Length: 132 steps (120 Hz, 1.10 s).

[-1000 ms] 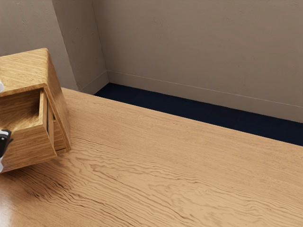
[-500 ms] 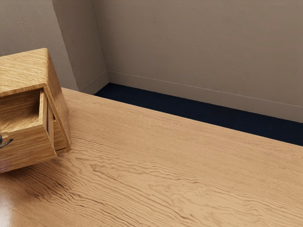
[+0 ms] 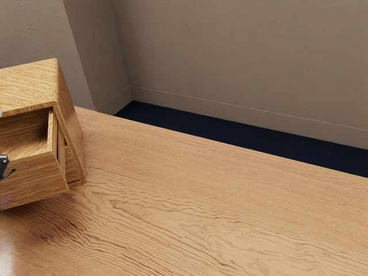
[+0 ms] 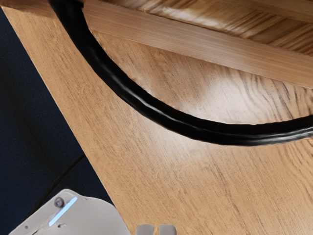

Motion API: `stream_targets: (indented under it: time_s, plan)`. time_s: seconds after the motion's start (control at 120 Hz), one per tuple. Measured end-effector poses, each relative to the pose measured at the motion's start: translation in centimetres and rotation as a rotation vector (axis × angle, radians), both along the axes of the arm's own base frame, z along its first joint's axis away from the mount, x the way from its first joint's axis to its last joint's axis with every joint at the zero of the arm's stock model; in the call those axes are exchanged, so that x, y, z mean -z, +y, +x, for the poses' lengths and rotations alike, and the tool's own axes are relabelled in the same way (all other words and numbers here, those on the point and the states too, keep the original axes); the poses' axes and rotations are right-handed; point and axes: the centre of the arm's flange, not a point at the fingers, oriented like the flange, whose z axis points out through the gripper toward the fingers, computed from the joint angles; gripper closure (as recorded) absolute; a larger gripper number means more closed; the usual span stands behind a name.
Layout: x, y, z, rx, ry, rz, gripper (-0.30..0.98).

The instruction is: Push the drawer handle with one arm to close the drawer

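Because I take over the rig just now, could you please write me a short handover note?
Claw: at the exterior view's left edge, close to the drawer handle; open or shut, and any contact, I cannot tell.
Drawer: open, sticking out of the wooden cabinet.
Done: claw near the handle; drawer not closed yet.
Left: push the handle until the drawer is closed, then check it.

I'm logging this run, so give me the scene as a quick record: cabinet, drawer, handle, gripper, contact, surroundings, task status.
cabinet: wooden, on the table
drawer: pulled out, inside visible
handle: black, curved bar
gripper: at the drawer front, by the handle, at the exterior view's left edge
contact: cannot tell
surroundings: brownish wall, dark blue floor
task status: drawer not yet closed
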Motion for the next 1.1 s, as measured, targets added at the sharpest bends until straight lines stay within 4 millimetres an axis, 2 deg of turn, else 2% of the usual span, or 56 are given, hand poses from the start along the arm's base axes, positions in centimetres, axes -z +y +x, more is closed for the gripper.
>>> stream_targets:
  time_s: [0.317, 0.517, 0.583, 0.892, 1.1]
  plan:
    - [0.8, 3.4, 3.0, 0.009, -0.049, 0.016, 0.79]
    - [1.6, 6.3, 4.7, 0.006, -0.057, 0.019, 0.79]
    - [1.3, 7.1, 5.4, 0.009, -0.069, 0.024, 0.79]
    - [1.6, 12.6, 8.8, -0.008, -0.076, 0.020, 0.79]
    - [1.6, 13.9, 10.4, 0.023, -0.087, 0.026, 0.79]
